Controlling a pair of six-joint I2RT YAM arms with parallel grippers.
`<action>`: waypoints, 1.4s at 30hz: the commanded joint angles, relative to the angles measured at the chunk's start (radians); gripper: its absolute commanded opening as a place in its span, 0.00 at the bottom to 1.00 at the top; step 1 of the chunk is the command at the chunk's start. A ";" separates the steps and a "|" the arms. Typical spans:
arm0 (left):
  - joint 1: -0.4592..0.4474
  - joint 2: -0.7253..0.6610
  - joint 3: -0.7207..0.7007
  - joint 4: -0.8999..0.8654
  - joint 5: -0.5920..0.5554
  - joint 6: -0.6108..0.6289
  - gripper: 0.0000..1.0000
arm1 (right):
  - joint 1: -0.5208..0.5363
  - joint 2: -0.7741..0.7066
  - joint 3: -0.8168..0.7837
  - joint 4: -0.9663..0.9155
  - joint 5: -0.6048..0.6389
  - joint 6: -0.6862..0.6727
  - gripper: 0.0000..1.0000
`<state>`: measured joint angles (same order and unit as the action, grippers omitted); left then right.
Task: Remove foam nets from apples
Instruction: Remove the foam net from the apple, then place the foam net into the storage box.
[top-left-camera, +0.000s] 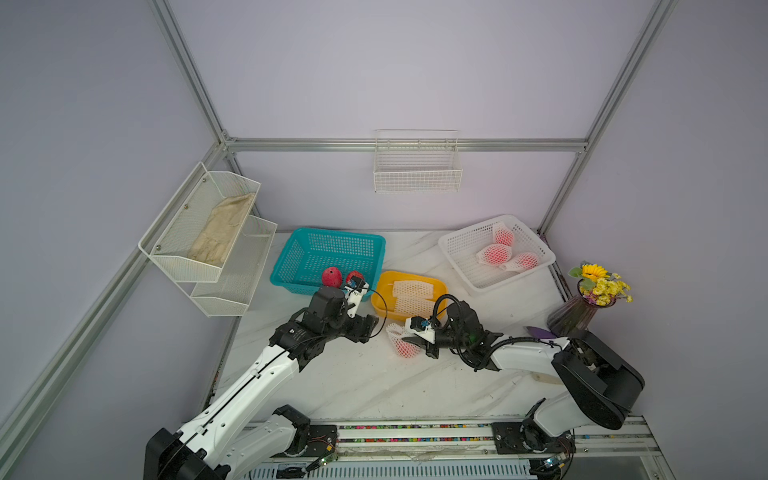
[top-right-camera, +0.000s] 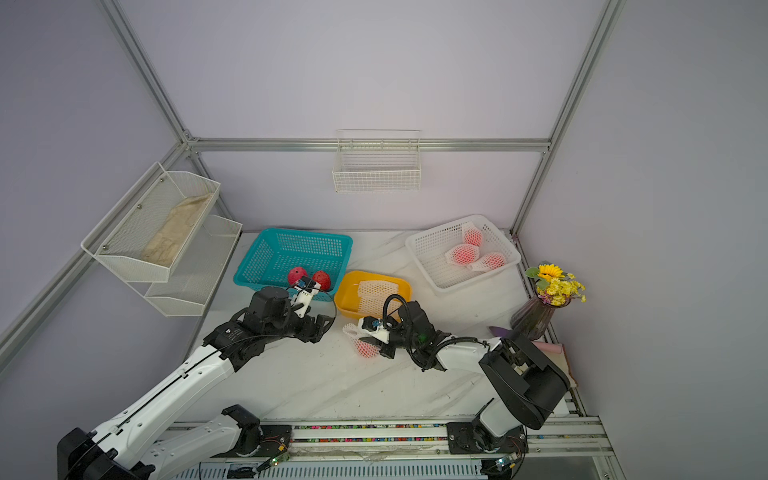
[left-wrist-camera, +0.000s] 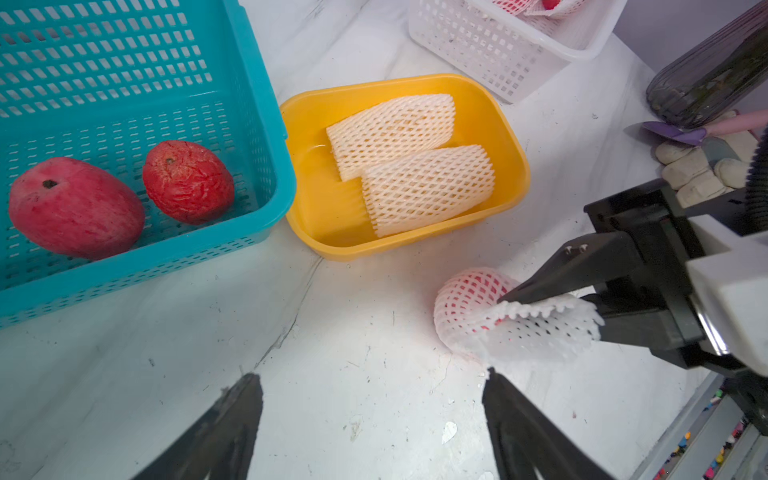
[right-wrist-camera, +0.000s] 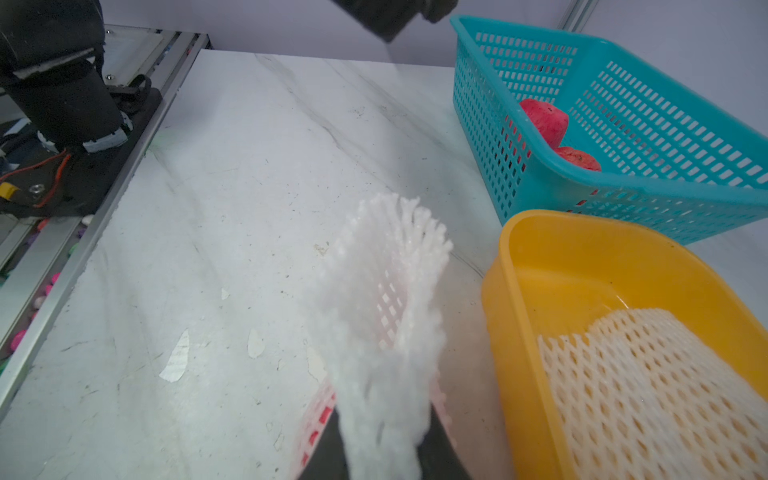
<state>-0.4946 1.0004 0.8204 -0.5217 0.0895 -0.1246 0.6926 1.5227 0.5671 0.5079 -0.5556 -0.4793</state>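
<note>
A netted apple (top-left-camera: 402, 348) (top-right-camera: 365, 349) lies on the marble table in front of the yellow tub (top-left-camera: 382, 291). My right gripper (top-left-camera: 409, 341) (left-wrist-camera: 511, 307) (right-wrist-camera: 384, 436) is shut on the loose end of its foam net (right-wrist-camera: 386, 291) (left-wrist-camera: 536, 328). My left gripper (left-wrist-camera: 374, 395) (top-left-camera: 365, 328) hangs open just left of it, touching nothing. Two empty foam nets (left-wrist-camera: 390, 133) (left-wrist-camera: 428, 187) lie in the tub. Two bare apples (left-wrist-camera: 77, 205) (left-wrist-camera: 189, 180) sit in the teal basket (top-left-camera: 291, 253). Three netted apples (top-left-camera: 494, 253) rest in the white basket (top-left-camera: 457, 245).
A vase of yellow flowers (top-left-camera: 582, 311) stands at the right edge, with a purple tool (top-left-camera: 540, 332) beside it. White mesh shelves (top-left-camera: 208, 249) hang on the left wall and a wire basket (top-left-camera: 417, 166) on the back wall. A rail (top-left-camera: 415, 432) runs along the front.
</note>
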 joint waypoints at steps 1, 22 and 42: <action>0.006 -0.020 -0.028 0.022 -0.030 -0.016 0.84 | 0.007 -0.023 0.029 0.089 -0.028 0.043 0.19; 0.007 -0.042 -0.024 0.072 -0.042 -0.003 0.84 | 0.007 -0.262 0.301 -0.453 0.403 0.044 0.12; 0.007 -0.139 -0.006 0.024 -0.106 0.049 0.84 | -0.010 0.294 0.718 -0.783 0.639 -0.103 0.32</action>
<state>-0.4931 0.8566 0.8043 -0.4931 -0.0032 -0.0917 0.6853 1.7866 1.2297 -0.2008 0.0956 -0.5652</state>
